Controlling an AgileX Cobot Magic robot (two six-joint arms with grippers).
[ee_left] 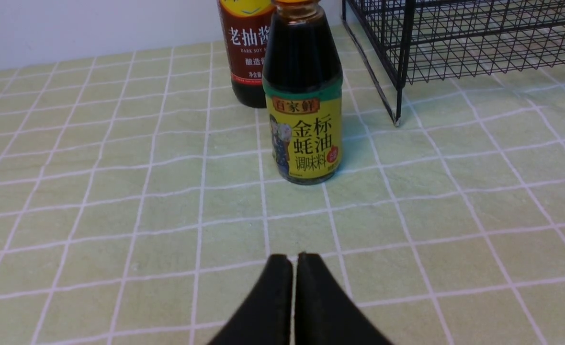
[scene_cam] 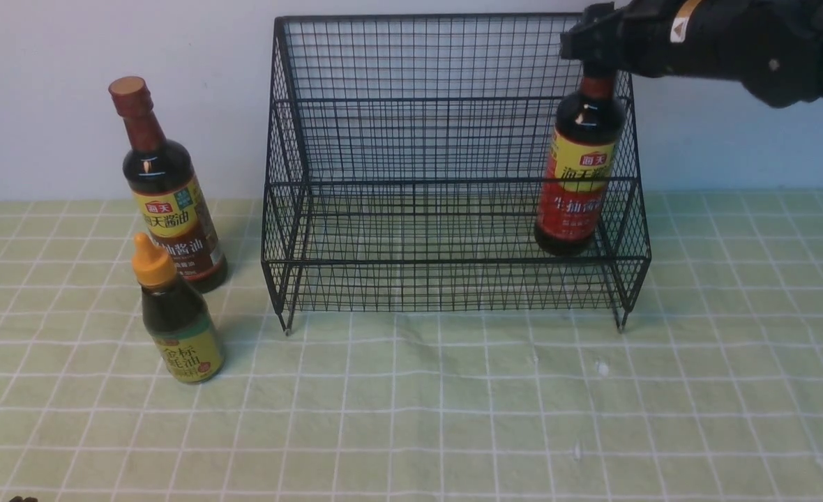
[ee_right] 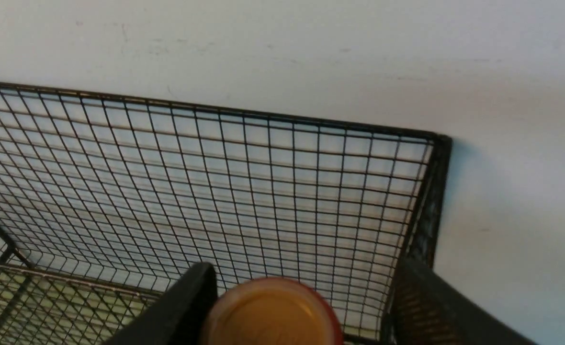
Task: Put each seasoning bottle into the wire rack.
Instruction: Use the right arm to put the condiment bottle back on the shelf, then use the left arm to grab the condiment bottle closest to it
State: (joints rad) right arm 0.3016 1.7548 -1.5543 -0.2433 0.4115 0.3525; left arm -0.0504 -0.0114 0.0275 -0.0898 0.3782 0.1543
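Squarely at the middle of the table's far edge, backed against the pale wall [scene_cam: 35, 104], stands the wire rack [scene_cam: 411, 139]. It is made of thin black rods in a fine square mesh, with a tall back, slanting sides and two stepped shelves on short pin feet. A soft, faintly creased green cloth [scene_cam: 453, 404] ruled with white grid lines covers the table.

The red-labelled bottle [scene_cam: 579, 188] stands on the lower front shelf at the rack's right end, close by the side mesh. It is glossy and dark with liquid, round-shouldered and narrow-necked, and its flat round cap [ee_right: 273, 311] is tan with a reddish rim. The other two bottles stand outside the rack, on the cloth toward the left of the far edge. One is the tall brown-labelled bottle [scene_cam: 167, 195] with a ribbed brown cap. Just in front of it is the short bottle [scene_cam: 178, 328], squat, with a yellow-green label and a pointed orange nozzle.

The right arm reaches in from the right, roughly level with the rack's top rim, and the right gripper [scene_cam: 591, 50] sits over the cap. Its matte black fingers [ee_right: 182, 306] flank the cap, spread wider than it. One is close beside the cap, though contact cannot be told, and the other is clear of it, so nothing is clamped. The left gripper [ee_left: 293, 261] hangs low over the cloth toward the near edge, pointed at the short bottle. Its tapered fingers are pressed together on nothing.
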